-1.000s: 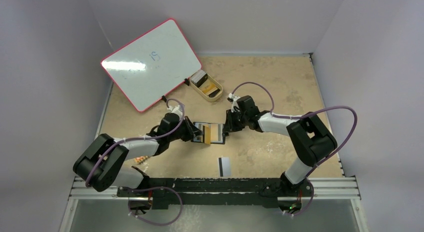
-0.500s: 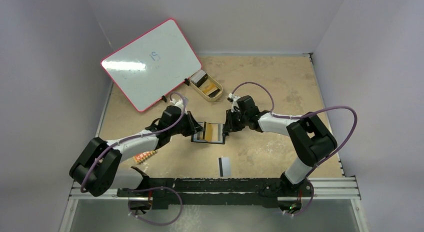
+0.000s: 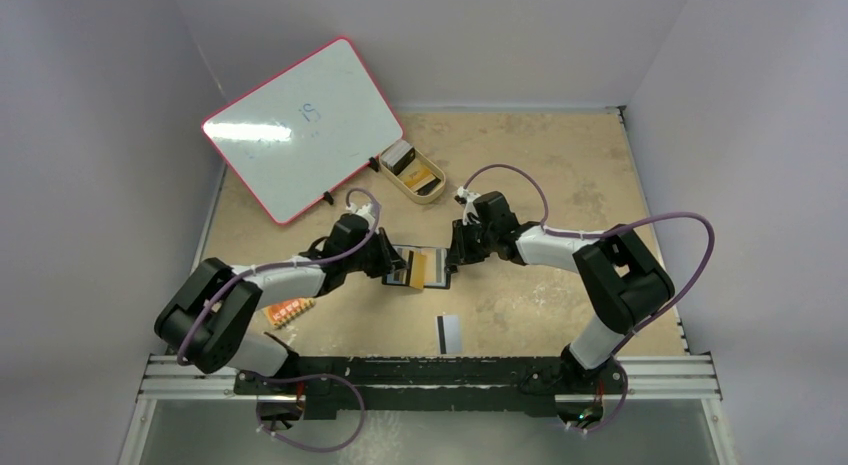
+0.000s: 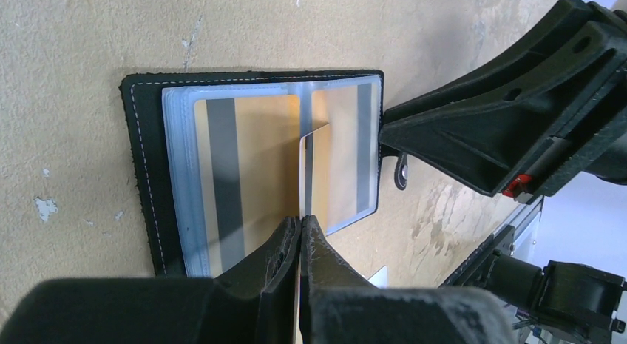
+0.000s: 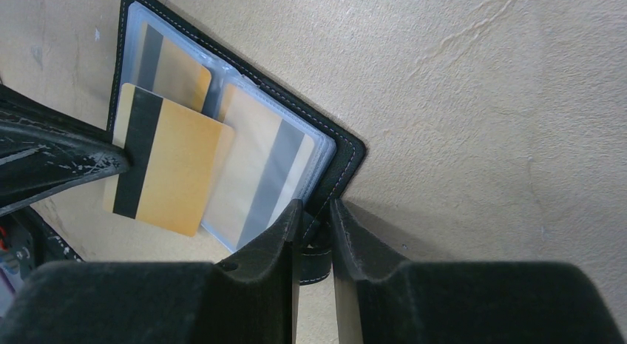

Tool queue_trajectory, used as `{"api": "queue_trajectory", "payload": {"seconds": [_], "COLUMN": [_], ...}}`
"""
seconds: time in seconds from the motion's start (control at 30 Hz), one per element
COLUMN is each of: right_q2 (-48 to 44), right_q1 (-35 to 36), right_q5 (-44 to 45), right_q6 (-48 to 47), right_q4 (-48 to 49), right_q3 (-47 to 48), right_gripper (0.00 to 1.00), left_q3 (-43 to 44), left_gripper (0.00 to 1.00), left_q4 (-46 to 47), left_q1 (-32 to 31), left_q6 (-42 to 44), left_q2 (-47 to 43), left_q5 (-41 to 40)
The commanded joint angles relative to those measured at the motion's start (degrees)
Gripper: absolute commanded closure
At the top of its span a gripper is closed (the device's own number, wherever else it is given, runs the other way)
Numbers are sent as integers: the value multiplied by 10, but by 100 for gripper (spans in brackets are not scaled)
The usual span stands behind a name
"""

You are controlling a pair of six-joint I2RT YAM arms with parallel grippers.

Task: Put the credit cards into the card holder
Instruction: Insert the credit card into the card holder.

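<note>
state of task: partly done, insertion in progress.

- far left of the table: small orange board (image 3: 288, 312) lies by the left arm, not involved.
- left gripper (image 4: 299, 237): clenched on the bottom edge of an orange-gold card (image 5: 177, 174). the card stands edge-on over the open card holder (image 4: 144, 174), its leading edge at the centre fold. from the right wrist view most of the card lies outside the pockets, so i judge it not yet seated.
- card holder: open flat on the table mid-workspace, between the two grippers. two cards already sit in it, one in each facing pocket (image 4: 244, 166) (image 4: 344, 144), both orange-gold with a grey stripe under the clear sleeve.
- right gripper (image 5: 314, 218): fingers straddle the holder's outer edge at the snap tab and look pinched on it, bracing the holder against the push.
- nearer the arm bases, a little right of the holder: one striped card (image 3: 449, 331) lies loose on the table, untouched.
- behind the holder: tan tray (image 3: 400, 185) holds what look like more cards (image 3: 410, 163); count cannot be told.

left to do, by my reading: seat the held card, then the loose card, then whatever the tray holds.
</note>
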Motion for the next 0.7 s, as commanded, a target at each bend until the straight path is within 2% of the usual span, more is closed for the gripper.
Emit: {"api": "queue_trajectory", "payload": {"seconds": [0.0,0.43,0.67], "right_q2": [-9,-4,-8], "right_q1": [4,3,3], "right_q5": [2,0,0], "right_q6": [2,12,18], "right_q4": [-9,1,8], "right_q3": [0,-7,-17], "right_gripper": [78,77,77], "left_q3": [21,5,-21], "left_gripper": [100,100,100], "left_q4": [24,102,131], "left_q1": [4,4,3], "left_q6": [13,-16,-37], "left_q2": [17,68,52], "left_q5": [0,-25,-63]}}
